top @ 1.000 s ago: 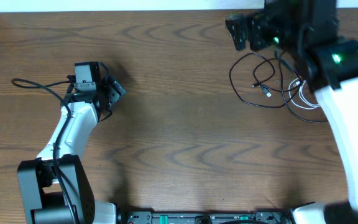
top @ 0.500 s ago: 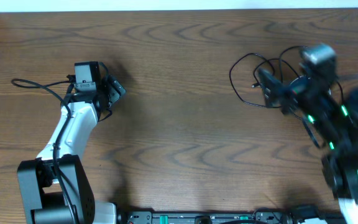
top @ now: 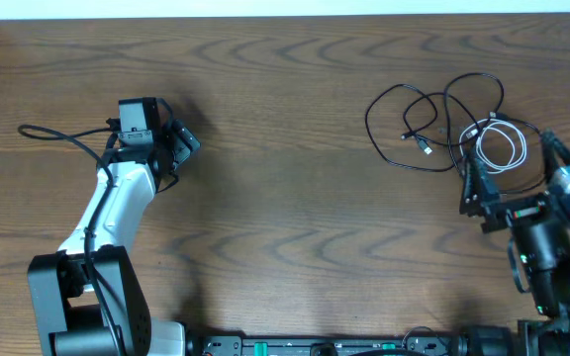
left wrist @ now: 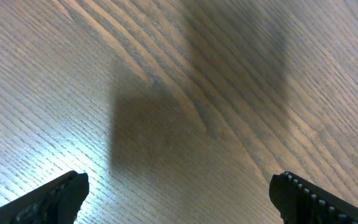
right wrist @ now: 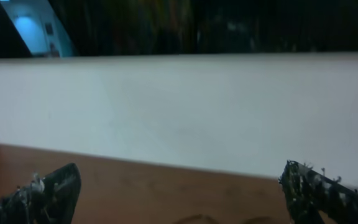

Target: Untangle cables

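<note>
A long black cable [top: 404, 104] lies in loose loops at the back right of the wooden table. A shorter white cable [top: 500, 146] is coiled against its right side, with the two overlapping there. My right gripper [top: 508, 188] is open and empty, just in front of the cables and tilted up, so its wrist view [right wrist: 179, 199] shows mostly the white back wall. My left gripper [top: 178, 148] is open and empty over bare wood at the far left; its fingertips [left wrist: 179, 196] show at the bottom of the left wrist view.
A thick black robot wire [top: 57, 135] loops beside the left arm. A white wall [right wrist: 179, 106] runs along the table's far edge.
My right arm has pulled back from above the cables toward the front right edge, uncovering the white coil. The left arm has not moved.
</note>
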Controlling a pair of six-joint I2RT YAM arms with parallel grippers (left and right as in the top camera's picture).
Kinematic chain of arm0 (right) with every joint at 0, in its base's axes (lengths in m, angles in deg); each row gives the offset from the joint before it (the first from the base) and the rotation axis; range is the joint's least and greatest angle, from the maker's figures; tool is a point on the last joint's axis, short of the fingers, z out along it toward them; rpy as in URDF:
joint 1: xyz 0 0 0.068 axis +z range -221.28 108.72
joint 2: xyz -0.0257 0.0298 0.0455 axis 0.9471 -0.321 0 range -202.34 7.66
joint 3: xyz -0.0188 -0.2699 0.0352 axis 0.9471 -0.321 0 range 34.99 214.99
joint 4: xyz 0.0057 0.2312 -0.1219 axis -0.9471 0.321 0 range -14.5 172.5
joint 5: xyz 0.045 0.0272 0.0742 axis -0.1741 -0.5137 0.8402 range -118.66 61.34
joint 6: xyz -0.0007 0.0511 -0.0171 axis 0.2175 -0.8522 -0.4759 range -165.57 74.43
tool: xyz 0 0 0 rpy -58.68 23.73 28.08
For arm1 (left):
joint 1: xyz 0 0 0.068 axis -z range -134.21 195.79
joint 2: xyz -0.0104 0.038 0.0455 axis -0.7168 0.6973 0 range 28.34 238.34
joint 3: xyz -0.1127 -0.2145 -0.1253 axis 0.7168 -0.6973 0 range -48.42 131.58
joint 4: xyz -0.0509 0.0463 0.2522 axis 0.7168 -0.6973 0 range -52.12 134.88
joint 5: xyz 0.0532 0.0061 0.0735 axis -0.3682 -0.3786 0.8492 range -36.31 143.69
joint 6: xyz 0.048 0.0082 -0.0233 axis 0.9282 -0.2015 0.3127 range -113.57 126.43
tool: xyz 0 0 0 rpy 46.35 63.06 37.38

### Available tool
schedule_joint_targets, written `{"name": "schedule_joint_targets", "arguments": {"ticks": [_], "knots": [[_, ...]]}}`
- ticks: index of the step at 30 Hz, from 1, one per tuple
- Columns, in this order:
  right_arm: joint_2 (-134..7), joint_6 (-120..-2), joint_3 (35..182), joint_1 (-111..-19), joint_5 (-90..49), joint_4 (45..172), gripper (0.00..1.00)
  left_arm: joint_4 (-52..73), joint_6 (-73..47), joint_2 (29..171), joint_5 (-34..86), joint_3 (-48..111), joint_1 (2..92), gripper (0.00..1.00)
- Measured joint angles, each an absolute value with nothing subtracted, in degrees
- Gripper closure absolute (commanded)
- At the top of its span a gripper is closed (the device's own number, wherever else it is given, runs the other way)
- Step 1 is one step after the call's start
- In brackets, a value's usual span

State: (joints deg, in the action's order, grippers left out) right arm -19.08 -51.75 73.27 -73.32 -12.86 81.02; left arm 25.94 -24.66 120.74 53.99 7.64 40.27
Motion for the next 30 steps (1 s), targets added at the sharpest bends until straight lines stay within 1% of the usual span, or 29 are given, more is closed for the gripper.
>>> {"name": "schedule_joint_targets", "arguments": {"ticks": [4, 9, 17, 24, 30], "knots": [[-20.7, -52.12, 72.75, -73.32, -12.97, 84.84, 0.01, 25.96, -24.66, 120.74, 53.96, 7.64, 40.27, 0.02], [-21.18, -52.4, 72.6, -73.32, -13.0, 96.36, 0.01, 25.98, -24.66, 120.74, 53.96, 7.64, 40.27, 0.02], [-21.31, -52.58, 72.49, -73.32, -12.36, 108.77, 0.01, 26.02, -24.66, 120.74, 53.96, 7.64, 40.27, 0.02], [-21.33, -52.77, 72.49, -73.26, -12.12, 111.13, 0.01, 26.0, -24.66, 120.74, 53.96, 7.64, 40.27, 0.02], [-21.33, -52.82, 72.49, -71.46, -12.08, 114.22, 0.01, 26.0, -24.66, 120.74, 53.99, 7.64, 40.27, 0.02]]}}
